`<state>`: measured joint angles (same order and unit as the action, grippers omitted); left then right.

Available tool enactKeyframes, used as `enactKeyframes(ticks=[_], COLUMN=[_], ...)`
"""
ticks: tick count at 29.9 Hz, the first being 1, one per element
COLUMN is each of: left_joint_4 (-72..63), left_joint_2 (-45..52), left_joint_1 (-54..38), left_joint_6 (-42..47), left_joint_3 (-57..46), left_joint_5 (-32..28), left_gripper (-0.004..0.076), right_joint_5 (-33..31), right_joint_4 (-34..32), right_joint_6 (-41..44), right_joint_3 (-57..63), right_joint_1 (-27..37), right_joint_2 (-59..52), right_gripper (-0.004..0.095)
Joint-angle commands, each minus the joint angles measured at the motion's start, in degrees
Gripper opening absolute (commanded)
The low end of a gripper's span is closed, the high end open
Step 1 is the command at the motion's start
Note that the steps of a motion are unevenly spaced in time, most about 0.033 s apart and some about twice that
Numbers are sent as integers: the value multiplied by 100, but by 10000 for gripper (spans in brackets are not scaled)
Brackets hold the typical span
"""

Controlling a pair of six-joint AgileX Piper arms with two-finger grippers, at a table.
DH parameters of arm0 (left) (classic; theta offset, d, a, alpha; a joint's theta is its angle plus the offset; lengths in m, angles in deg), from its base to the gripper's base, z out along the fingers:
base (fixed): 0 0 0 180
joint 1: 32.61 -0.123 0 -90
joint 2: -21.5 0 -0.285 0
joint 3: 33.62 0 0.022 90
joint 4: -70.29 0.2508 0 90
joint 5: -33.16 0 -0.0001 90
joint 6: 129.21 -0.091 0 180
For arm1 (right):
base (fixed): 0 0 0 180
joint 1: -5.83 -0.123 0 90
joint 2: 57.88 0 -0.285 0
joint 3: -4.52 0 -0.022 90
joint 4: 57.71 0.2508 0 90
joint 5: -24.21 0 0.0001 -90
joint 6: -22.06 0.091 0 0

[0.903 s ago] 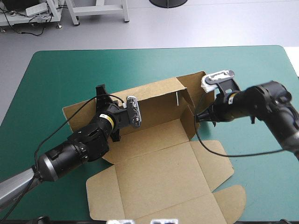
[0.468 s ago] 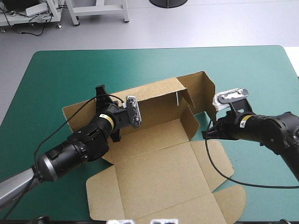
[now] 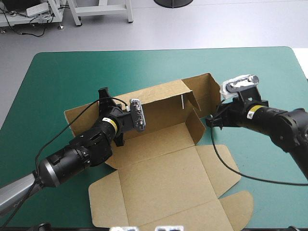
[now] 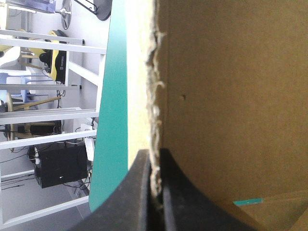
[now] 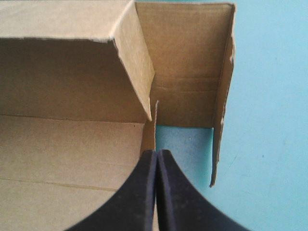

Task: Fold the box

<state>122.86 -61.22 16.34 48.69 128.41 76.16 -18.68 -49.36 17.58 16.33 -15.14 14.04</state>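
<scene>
Right tool (image 3: 212,121) closer, beside box (image 3: 163,173) flap

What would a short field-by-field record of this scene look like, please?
box: brown, back wall raised, front panels flat on the table
left gripper: shut on the back wall's edge
right gripper: shut, tips by the end flap at the box's right end
table: teal-green cover

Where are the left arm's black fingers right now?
High view: left of centre, the left arm's black fin-shaped fingers pinch the raised far wall of the brown cardboard box, near its left end.
</scene>
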Motion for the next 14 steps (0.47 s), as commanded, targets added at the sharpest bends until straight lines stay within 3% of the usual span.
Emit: enactKeyframes(ticks=[1, 5, 14], left_joint_4=[-123, -135, -166], left_joint_2=[132, 132, 132], left_joint_1=[34, 34, 39], left_joint_6=[105, 54, 42], left_joint_3=[95, 95, 95], left_joint_5=[-170, -170, -170], left_gripper=[-6, -6, -6], right_joint_5=[-207, -514, -2226], right_joint_4=[-76, -47, -54], right_joint_6=[-103, -141, -193], right_joint_3=[-932, -2161, -5679], right_joint_1=[23, 23, 93], right_joint_2=[566, 1479, 3455], right_gripper=[-4, -5, -6])
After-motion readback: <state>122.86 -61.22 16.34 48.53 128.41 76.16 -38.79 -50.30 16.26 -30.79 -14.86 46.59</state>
